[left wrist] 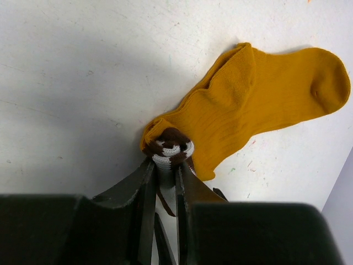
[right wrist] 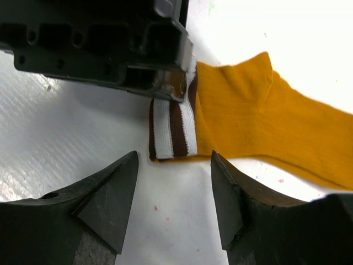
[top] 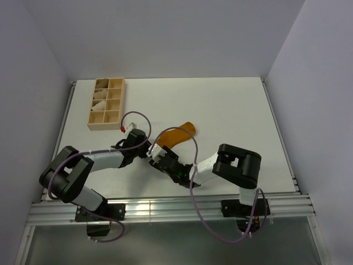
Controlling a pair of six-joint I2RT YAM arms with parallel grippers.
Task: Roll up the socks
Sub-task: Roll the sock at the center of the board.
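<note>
The mustard-orange sock lies flat on the white table, toe pointing to the far right. Its brown cuff with two white stripes is at the near-left end. My left gripper is shut on that cuff, which bunches up between the fingers. The sock's foot spreads out beyond it. My right gripper stands open just short of the cuff's free edge, one finger on each side and only bare table between them. In the top view both grippers meet at the sock's cuff end.
A wooden compartment box holding pale rolled bundles sits at the table's far left. The left gripper's black body fills the top of the right wrist view, close above the cuff. Walls enclose the table on three sides.
</note>
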